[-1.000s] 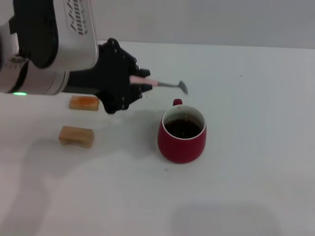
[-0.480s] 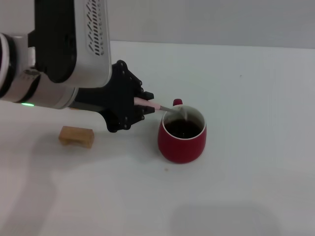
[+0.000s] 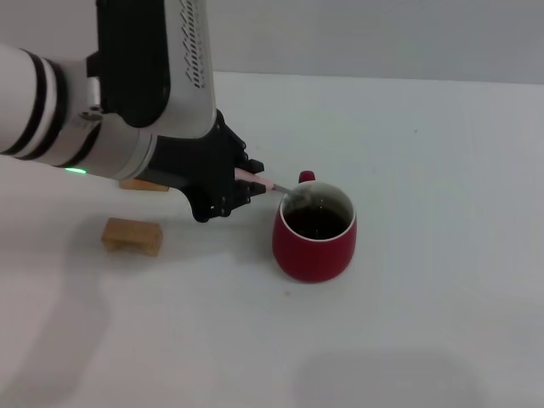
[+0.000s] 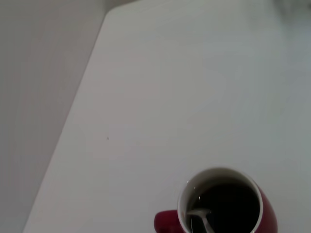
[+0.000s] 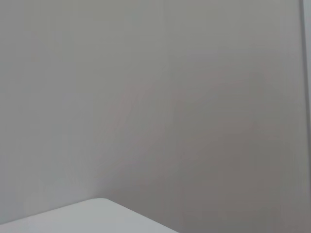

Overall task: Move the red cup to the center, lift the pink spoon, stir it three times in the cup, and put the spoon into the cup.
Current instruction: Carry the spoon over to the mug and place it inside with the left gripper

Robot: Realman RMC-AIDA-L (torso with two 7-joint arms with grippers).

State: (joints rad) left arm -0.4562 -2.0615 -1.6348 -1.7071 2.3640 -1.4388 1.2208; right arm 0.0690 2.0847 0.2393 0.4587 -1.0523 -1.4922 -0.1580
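The red cup (image 3: 314, 235) stands near the middle of the white table, handle toward the far side, with dark liquid inside. My left gripper (image 3: 246, 183) is just left of the cup's rim and is shut on the pink spoon (image 3: 265, 184) by its pale pink handle. The spoon's grey bowl reaches over the rim into the cup. In the left wrist view the red cup (image 4: 221, 206) shows from above with the pink spoon's metal bowl (image 4: 200, 217) dipping into the liquid. The right gripper is out of view.
A tan wooden block (image 3: 132, 235) lies left of the cup. A second block (image 3: 140, 184) is mostly hidden under my left arm. The white table (image 3: 442, 170) stretches right and forward of the cup; the right wrist view shows only wall and a table corner.
My left gripper moved down with the spoon. The spoon's bowl went from hovering behind the cup to inside its rim. The arm now covers the far wooden block.
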